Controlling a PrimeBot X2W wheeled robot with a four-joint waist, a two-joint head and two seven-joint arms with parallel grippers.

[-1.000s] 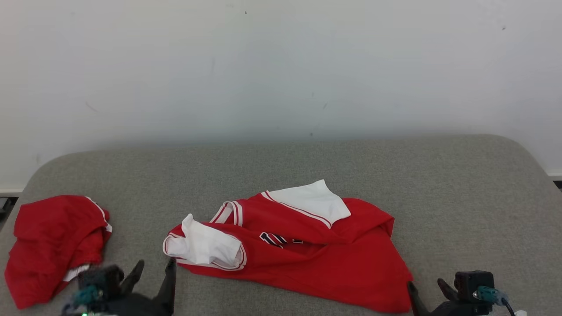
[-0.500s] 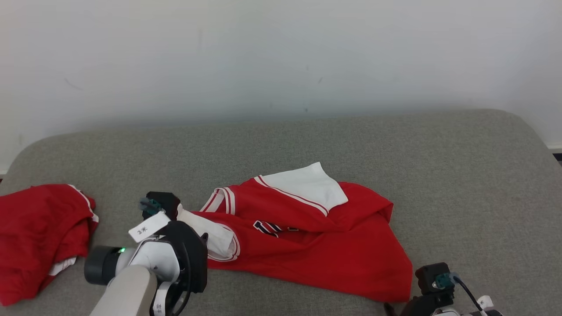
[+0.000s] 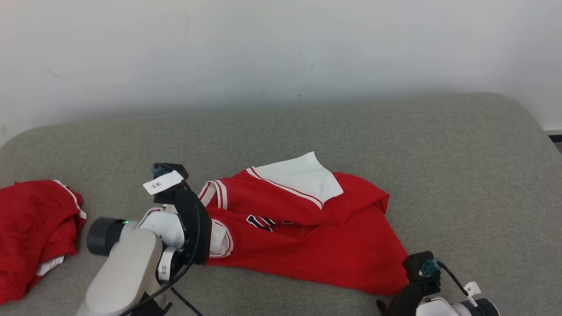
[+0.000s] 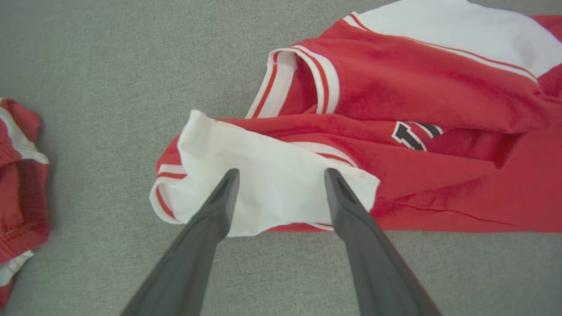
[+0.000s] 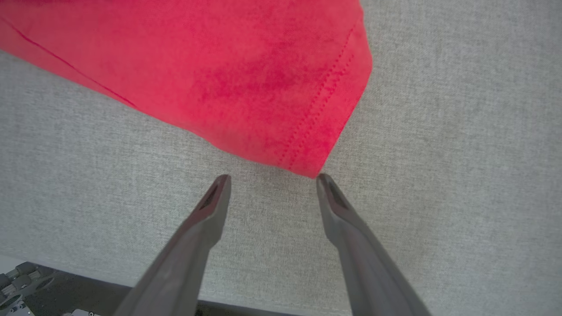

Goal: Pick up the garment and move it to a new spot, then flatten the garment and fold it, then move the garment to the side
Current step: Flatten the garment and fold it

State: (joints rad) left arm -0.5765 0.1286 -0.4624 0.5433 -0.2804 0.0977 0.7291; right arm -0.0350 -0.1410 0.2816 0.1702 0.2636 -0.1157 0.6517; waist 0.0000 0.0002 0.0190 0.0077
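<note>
The garment (image 3: 316, 237) is a red shirt with white sleeves, lying crumpled in the middle of the grey padded surface (image 3: 395, 145). My left gripper (image 4: 282, 173) stands open just above its near white sleeve (image 4: 272, 175), one finger to each side, with nothing pinched. In the head view the left wrist (image 3: 180, 215) covers that sleeve and hides the fingers. My right gripper (image 5: 273, 177) is open too. Its fingertips stop just short of the garment's (image 5: 263, 74) red hem corner (image 5: 316, 166), and the right-hand tip almost touches that corner.
A second red garment (image 3: 30, 232) lies bunched at the left end of the surface, apart from the left gripper. A white wall (image 3: 281, 44) rises behind. The surface's front edge (image 5: 88, 267) runs close under the right gripper, with dark floor beyond.
The head camera has tilted, shifting the whole picture. My left arm has reached forward from the bottom edge to over the white sleeve. The right gripper has edged up to the hem corner.
</note>
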